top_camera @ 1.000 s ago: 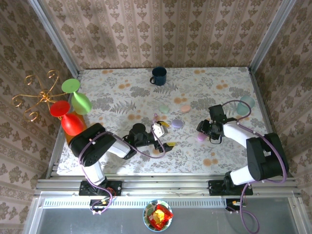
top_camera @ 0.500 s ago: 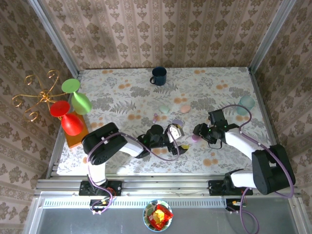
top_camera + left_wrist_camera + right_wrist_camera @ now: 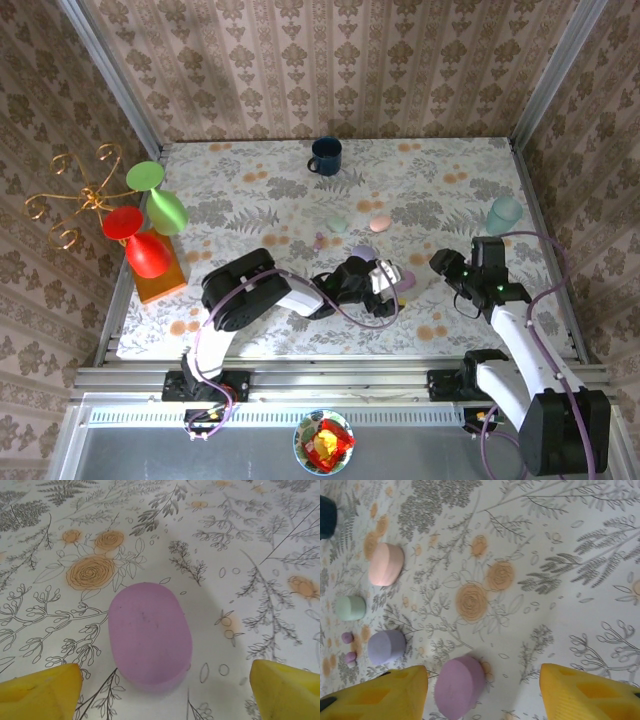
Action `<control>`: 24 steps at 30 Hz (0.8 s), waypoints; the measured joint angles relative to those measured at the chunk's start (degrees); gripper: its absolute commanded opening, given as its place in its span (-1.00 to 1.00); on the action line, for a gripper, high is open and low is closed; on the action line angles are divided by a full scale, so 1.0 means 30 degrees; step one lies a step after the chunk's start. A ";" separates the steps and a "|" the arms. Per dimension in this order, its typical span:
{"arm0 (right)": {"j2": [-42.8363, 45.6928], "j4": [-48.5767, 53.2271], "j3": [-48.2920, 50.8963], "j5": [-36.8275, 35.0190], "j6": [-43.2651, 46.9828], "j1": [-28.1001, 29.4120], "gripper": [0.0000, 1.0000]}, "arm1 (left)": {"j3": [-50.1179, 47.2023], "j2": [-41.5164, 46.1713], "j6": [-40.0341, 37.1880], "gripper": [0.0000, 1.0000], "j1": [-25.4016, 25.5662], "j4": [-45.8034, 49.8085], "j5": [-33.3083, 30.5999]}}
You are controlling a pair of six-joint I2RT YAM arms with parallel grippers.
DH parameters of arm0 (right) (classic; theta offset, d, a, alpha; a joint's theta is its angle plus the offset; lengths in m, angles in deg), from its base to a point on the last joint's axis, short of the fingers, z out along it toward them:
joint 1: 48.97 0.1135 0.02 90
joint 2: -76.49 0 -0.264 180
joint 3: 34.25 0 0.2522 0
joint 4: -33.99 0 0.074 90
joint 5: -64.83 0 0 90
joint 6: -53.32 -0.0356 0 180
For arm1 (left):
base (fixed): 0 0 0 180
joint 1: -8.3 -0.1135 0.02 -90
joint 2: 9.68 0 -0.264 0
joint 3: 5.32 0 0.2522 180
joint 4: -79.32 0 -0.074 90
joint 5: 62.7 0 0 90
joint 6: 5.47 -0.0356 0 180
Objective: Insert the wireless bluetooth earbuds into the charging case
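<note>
**Overhead view.** You are looking at the left gripper (image 3: 392, 283) reaching across the near middle of the flowered table (image 3: 250, 190). The mauve oval case (image 3: 406, 277) is lying just at its tip. The right gripper (image 3: 445, 268) is hanging to the right of that case, near it but apart from it. Beyond the mauve case, three more cases are resting on the table: a lilac case (image 3: 363, 253), a pink case (image 3: 380, 222) and a green case (image 3: 337, 224). The earbuds (image 3: 319, 240) are lying loose on the table as tiny pale lilac-pink bits. They are sitting left of the lilac case and just nearer than the green case, and they are touching neither. You can tell from these views that no case is standing open. A blue mug (image 3: 325, 155) is standing at the far edge and a teal cup (image 3: 504, 214) at the right edge.

**Left wrist view.** You are seeing the two yellow fingers (image 3: 42, 692) standing wide apart and gripping nothing. The mauve case is lying flat on the table ahead of the gap between them, clear of both fingers.

**Right wrist view.** You are seeing this gripper's yellow fingers (image 3: 590, 692) also spread apart and gripping nothing. The mauve case is lying ahead of them, nearer the left-hand one. Further out, the lilac, green and pink cases are lining up toward the mug. Two of the earbuds are sitting just beside the lilac case, between it and the frame's left edge.
</note>
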 measured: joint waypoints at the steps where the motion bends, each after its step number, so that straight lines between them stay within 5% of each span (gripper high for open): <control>1: 0.0051 0.0000 0.0131 0.0007 0.0000 -0.0066 0.25 | 0.0262 -0.0313 0.0029 0.61 0.0000 0.0007 0.0015; 11: 0.0073 0.0022 0.0393 0.0204 0.0189 -0.0372 0.27 | 0.1341 -0.1749 0.0845 -0.19 -0.0168 -0.1035 0.0124; 24: 0.0976 -0.0189 0.0393 0.3468 0.1450 -0.0525 0.34 | -0.2157 -0.0379 0.1049 -0.38 -0.0772 -0.3745 0.1020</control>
